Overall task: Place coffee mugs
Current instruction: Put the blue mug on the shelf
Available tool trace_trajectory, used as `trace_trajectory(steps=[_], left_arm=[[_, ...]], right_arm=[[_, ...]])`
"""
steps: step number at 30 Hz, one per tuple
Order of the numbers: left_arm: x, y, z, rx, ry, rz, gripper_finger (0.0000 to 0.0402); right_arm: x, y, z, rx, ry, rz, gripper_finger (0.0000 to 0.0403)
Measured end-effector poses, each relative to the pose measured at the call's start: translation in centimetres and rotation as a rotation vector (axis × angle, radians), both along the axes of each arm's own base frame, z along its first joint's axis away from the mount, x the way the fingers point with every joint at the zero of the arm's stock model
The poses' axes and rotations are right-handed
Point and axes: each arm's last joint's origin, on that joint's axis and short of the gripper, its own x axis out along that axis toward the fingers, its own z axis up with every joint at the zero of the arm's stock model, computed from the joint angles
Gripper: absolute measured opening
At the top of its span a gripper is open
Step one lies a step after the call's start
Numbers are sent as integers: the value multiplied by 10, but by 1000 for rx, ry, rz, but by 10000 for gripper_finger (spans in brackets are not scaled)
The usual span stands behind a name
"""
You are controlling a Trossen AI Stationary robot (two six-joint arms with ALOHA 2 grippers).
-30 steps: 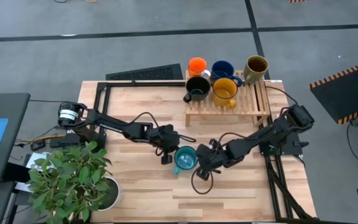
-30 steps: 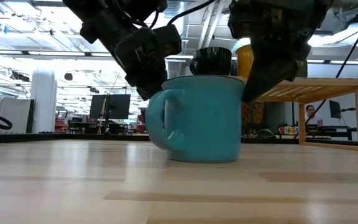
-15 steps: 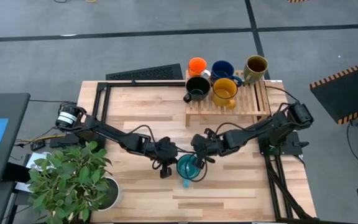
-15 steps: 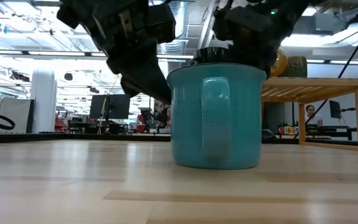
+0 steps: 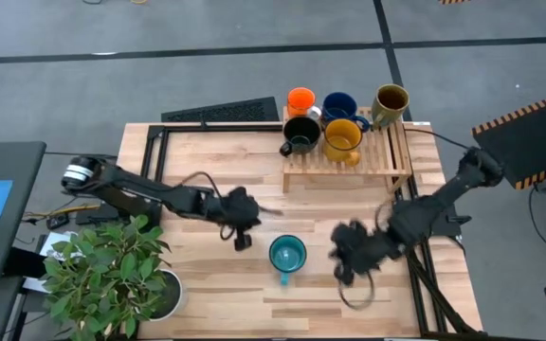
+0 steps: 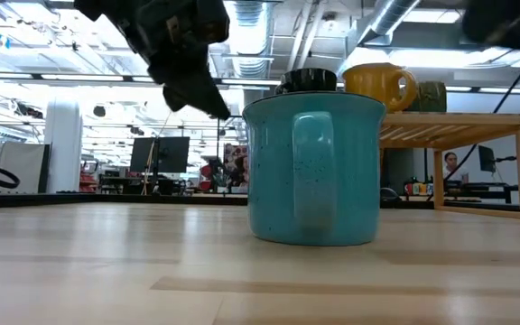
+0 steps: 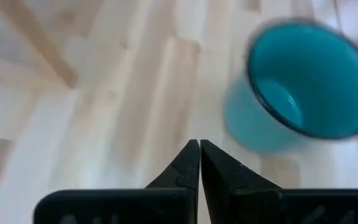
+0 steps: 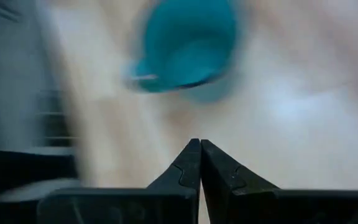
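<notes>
Left hand fingers pressed together, gripping nothing, near the teal mug on its rack-ward left. Right hand likewise closed and empty, near the mug's other side. Mug upright on the bench, touching neither hand.

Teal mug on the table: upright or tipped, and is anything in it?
Upright and empty. The teal mug stands on its base in the low view, and its open mouth shows a bare interior from above.
</notes>
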Motion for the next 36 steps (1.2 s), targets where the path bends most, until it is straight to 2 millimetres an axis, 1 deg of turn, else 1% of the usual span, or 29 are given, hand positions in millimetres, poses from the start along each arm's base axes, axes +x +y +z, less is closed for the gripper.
trace_trajectory(steps=[3,4,5,7,10,12,16,18,21,24,29,32,36], left_arm=[[-8,17,8,-23,-89,32,0],[-11,21,11,-32,-114,37,0],[-13,25,14,-41,-141,42,0],[-16,32,19,-49,-170,55,0],[-21,38,22,-47,-183,76,0],[-22,39,24,-50,-188,77,0],[-24,39,25,-69,-181,54,0],[-25,38,25,-83,-176,33,0],[-25,37,25,-73,-176,-9,0],[-25,37,25,-55,-167,-77,0],[-27,41,22,-45,-130,-182,0],[-28,44,20,-53,-119,-226,0],[-29,47,19,-81,-107,-247,0]], right_arm=[[-8,37,-2,176,-134,-21,38],[-6,49,-3,242,-189,-18,39],[-3,61,-5,298,-238,-8,39],[2,78,-14,346,-277,19,38],[23,96,-28,405,-328,9,28],[41,103,-39,419,-337,-23,18],[77,113,-60,416,-314,-74,17],[91,116,-67,441,-307,-110,33],[107,122,-78,479,-280,-178,76],[118,126,-87,520,-250,-249,115],[125,130,-96,578,-185,-365,165],[125,130,-97,585,-138,-425,182],[119,125,-88,543,-69,-494,189]])
